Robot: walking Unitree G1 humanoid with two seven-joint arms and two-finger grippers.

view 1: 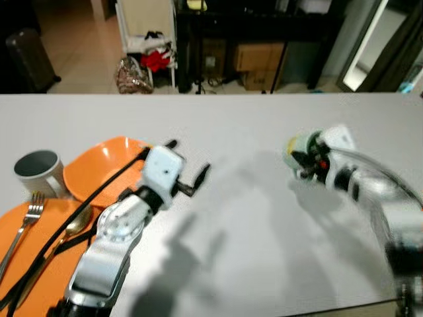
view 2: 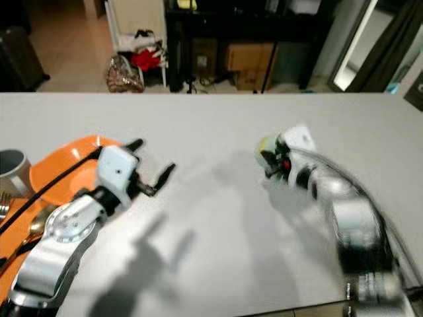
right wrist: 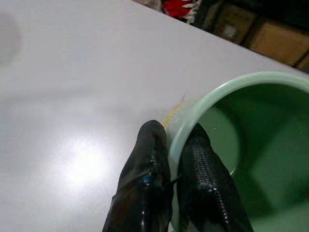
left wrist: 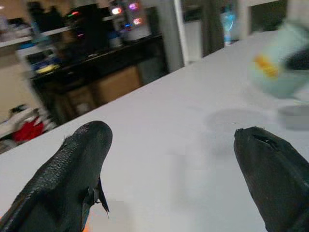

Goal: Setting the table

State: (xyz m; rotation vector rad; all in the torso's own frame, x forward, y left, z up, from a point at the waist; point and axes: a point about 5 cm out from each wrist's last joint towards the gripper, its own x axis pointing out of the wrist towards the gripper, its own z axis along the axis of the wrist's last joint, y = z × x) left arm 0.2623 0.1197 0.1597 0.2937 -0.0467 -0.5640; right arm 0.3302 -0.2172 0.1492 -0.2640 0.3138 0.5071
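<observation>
**Right wrist view: rim of a pale green cup pinched, left end effector spread over bare white surface**

The right wrist view showed the right end effector closed on the rim of a pale green cup, one textured black finger outside the smooth glazed wall and the other inside the round bowl of it. In the head views the cup sat blurred toward the right half of the tabletop, about midway between the near and far edges.

The left end effector was over the left half, its two long fingers wide apart with nothing between them; the left wrist view showed their pebbled black pads above plain matte white.

At the near left corner lay an orange plate carrying a metal fork and a gold-toned spoon. An orange bowl, smooth and curved, and a grey mug stood beside them by the left edge.

The middle and the far edge of the tabletop lay open between the arms.
</observation>
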